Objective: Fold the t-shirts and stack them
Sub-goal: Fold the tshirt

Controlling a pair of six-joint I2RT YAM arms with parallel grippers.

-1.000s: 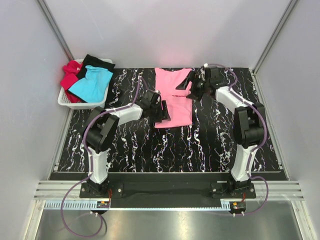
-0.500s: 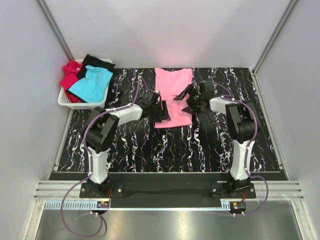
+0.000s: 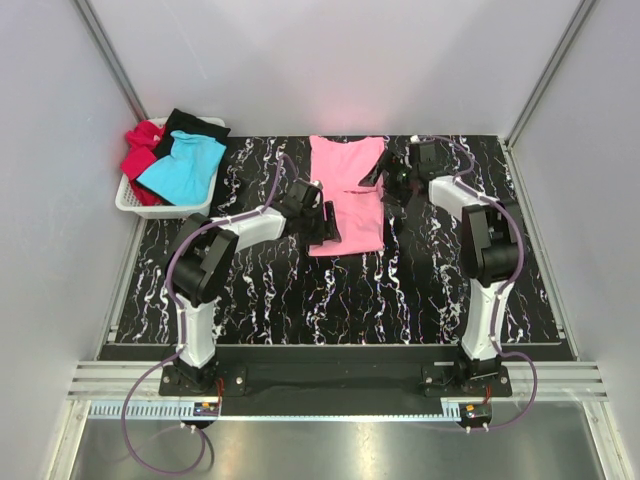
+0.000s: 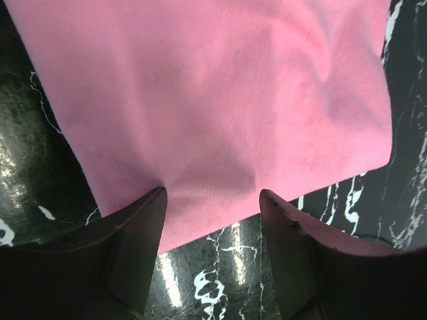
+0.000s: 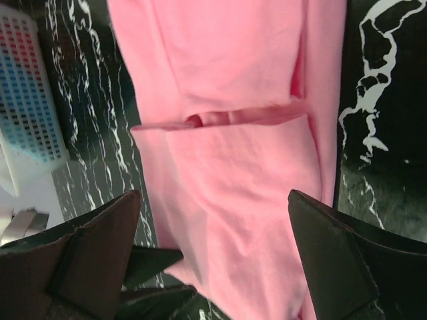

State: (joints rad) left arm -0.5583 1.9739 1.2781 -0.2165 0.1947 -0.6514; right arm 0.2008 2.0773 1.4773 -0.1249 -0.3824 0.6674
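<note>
Pink t-shirt (image 3: 345, 195): lies flat on the worktop (image 3: 400, 290), centred against the far edge, a folded edge toward me. The sides look turned in, and the right wrist view shows the loose edge of a folded-over layer across the body.

Handling, my judgement: light, limp knit with no stiffness. It should drape and sag from any single pinch, and it may drag on the glossy marbled surface. I'd take it at the edges or corners with both arms, pinching all layers so the turned-in sides don't fall open.

Left end effector (image 4: 212, 200): at the near left part of the shirt by the folded edge. Jaws partly apart, tips resting at the cloth edge with pink between them. The cloth puckers slightly at one tip, but nothing is clamped.

Right end effector (image 5: 210, 200): jaws spread wide, empty, hanging over the shirt's right edge about midway along.

Basket (image 3: 140, 205): white plastic, at the far left corner of the worktop. It holds the turquoise shirt (image 3: 185, 165) on top, the red shirt (image 3: 140, 150) spilling over the left rim and the black shirt (image 3: 195, 125) at the back. All three are loose and unfolded
</note>
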